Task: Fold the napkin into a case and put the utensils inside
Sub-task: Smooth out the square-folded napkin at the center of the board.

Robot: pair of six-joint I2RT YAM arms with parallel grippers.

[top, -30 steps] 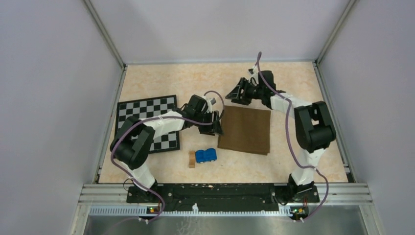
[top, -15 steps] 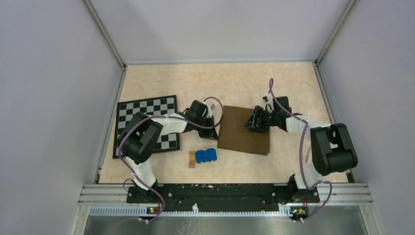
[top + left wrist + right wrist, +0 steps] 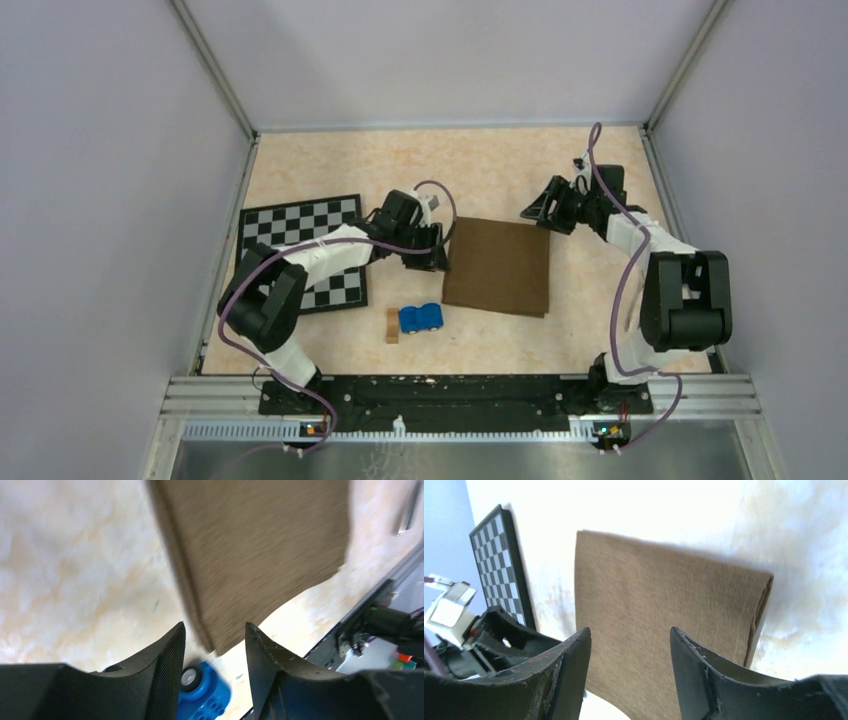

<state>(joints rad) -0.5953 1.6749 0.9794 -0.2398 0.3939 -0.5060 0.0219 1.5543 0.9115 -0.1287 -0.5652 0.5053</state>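
Note:
The napkin (image 3: 497, 266) is a dark brown cloth folded into a flat rectangle on the table, with layered edges showing at one side (image 3: 758, 615). My left gripper (image 3: 432, 256) stands open just off its left edge. In the left wrist view the jaws (image 3: 214, 632) hold nothing, and the napkin's (image 3: 260, 545) near corner lies just beyond the tips. My right gripper (image 3: 535, 209) hovers open at the napkin's far right corner, and its jaws (image 3: 630, 632) frame the cloth (image 3: 664, 615) without touching it. A metal utensil lies to the right of the napkin, and no case is in view.
A black-and-white checkered mat (image 3: 300, 250) lies left of the napkin under the left arm. A blue toy car (image 3: 421, 317) and a small tan wooden block (image 3: 391, 325) sit near the napkin's near left corner. Metal frame rails border the table.
The right gripper swept in over the napkin, then pulled back to its far right corner. The left gripper closed at the napkin's left edge and has opened again; that edge sits slightly further left.

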